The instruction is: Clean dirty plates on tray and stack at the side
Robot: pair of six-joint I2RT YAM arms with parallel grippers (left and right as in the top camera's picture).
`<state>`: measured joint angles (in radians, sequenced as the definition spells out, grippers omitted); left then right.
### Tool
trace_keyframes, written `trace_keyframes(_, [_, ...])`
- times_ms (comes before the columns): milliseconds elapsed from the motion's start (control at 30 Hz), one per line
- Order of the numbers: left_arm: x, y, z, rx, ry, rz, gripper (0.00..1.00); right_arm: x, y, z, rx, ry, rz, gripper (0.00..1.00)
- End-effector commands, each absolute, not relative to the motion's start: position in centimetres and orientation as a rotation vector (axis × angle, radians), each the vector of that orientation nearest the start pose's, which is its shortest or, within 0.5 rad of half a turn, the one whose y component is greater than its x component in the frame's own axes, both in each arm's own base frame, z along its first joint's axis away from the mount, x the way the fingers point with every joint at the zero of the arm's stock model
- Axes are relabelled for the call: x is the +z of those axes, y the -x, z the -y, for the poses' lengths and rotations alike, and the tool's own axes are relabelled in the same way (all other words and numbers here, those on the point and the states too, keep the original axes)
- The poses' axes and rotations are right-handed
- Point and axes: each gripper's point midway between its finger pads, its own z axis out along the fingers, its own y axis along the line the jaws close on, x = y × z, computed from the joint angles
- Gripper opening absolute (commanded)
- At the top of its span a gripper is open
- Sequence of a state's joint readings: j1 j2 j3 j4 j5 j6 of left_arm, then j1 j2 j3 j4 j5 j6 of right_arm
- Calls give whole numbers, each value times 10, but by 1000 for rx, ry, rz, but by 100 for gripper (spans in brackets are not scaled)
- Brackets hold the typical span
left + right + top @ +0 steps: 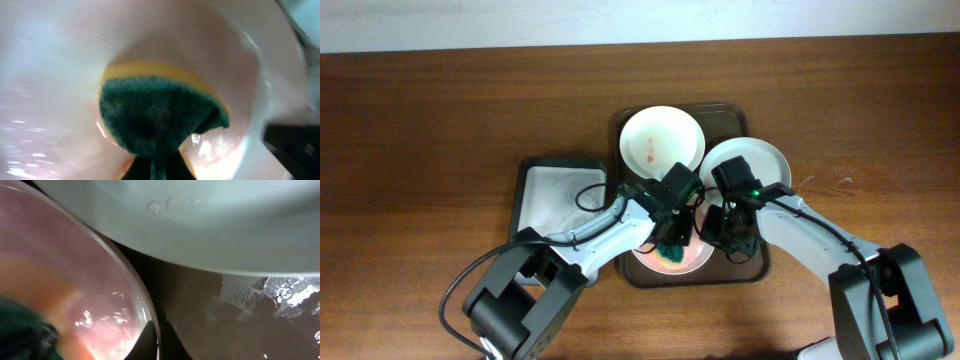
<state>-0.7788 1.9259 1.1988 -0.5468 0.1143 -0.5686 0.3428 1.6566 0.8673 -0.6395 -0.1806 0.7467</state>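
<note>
Left arm [590,235]: reaching in from the near-left corner, elbow bending, wrist angling down toward the centre.
Left tool [671,244]: pointing downward, fingers [152,169] pinching a sponge [160,115].
Right arm [820,235]: reaching in from the near-right corner, forearm slanting inward.
Right tool [720,235]: pointing down, fingers [148,341] clamping a plate [75,280] by its rim.
Both tools: working close beside each other, not touching.

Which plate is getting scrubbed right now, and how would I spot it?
Find the dark brown tray mid-table. On it, take the front plate, nearest the robot's base, under the green sponge. Unlike its two white neighbours, it is smeared pink all over.
</note>
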Motion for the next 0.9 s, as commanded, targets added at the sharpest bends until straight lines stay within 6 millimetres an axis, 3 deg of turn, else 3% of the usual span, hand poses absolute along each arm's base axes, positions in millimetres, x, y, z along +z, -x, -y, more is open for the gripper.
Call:
trace_keyframes(0, [-12, -228, 300, -467, -419, -3104, 0, 0, -275, -126, 333, -665, -2988, 4])
trace_keyframes(100, [-20, -257, 231, 40, -309, -3048, 0, 0, -274, -126, 333, -665, -2988, 4])
trace_keyframes(167, [-17, -275, 188, 249, -212, -3013, 0, 0, -274, -125, 331, -666, -2991, 4])
trace_keyframes(300, [-6, -305, 138, 488, -91, -2903, 0, 0, -272, -125, 325, -668, -2998, 4])
trace_keyframes(400, [9, -326, 132, 563, -72, -2798, 0, -1, -270, -124, 319, -655, -3007, 4])
trace_keyframes(567, [44, -349, 160, 403, -43, -2737, 0, -1, -269, -124, 311, -535, -3028, 4])
trace_keyframes(700, [112, -339, 181, 89, -84, -2698, 0, -1, -265, -123, 295, -401, -3058, 4])
trace_keyframes(767, [160, -327, 159, 31, -93, -2641, 0, -1, -261, -122, 292, -334, -3075, 4])
trace_keyframes(867, [190, -315, 108, 68, 3, -2627, 0, 10, -262, -136, 410, -56, -3063, 4])
